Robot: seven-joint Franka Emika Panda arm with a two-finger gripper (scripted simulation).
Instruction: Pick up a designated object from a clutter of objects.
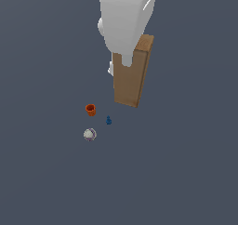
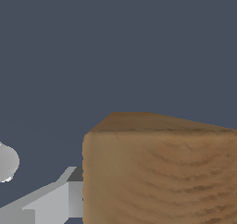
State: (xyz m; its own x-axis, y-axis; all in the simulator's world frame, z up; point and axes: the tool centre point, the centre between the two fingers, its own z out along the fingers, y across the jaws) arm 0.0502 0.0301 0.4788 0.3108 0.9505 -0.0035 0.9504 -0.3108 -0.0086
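Though arm hides top of brown box [image 1: 130, 82], no label or writing visible; jaws hold the box.

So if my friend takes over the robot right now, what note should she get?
End effector: at the brown box, one finger against its side; it grips the box and holds it up.
Things: orange cup, blue figure and whitish ball sit apart from the box, toward the exterior view's left.
Done: arm has lifted the box.
Left: keep hold of the box.
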